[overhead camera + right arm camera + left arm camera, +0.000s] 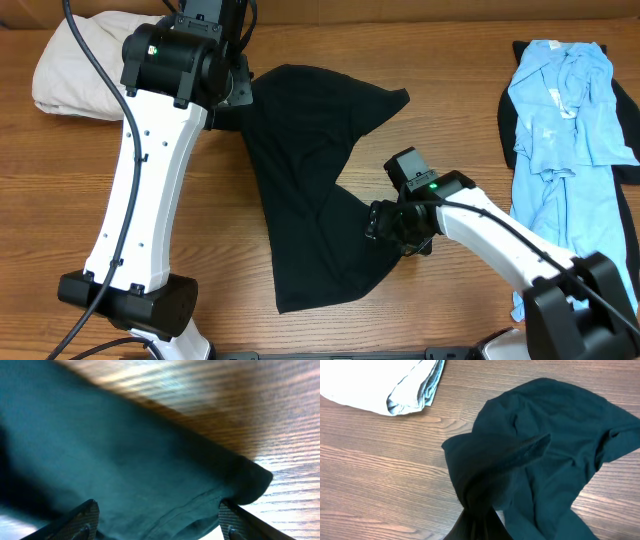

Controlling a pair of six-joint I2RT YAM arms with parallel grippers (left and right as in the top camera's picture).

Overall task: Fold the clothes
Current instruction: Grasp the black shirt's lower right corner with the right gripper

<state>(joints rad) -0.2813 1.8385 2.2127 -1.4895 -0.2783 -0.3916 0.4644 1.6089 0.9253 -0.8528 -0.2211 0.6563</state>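
Observation:
The black garment lies crumpled across the middle of the wooden table. My left gripper is at its far left corner, shut on a bunched twist of the black fabric and holding it off the wood. My right gripper sits low at the cloth's right edge. Its jaws stand wide open, and a hemmed fold of the black garment lies between the two fingers. A folded beige garment rests at the far left. A light blue shirt lies at the far right.
The light blue shirt lies on top of another dark cloth near the right table edge. The beige pile is close behind the left gripper. Bare wood shows between the black garment and the blue shirt.

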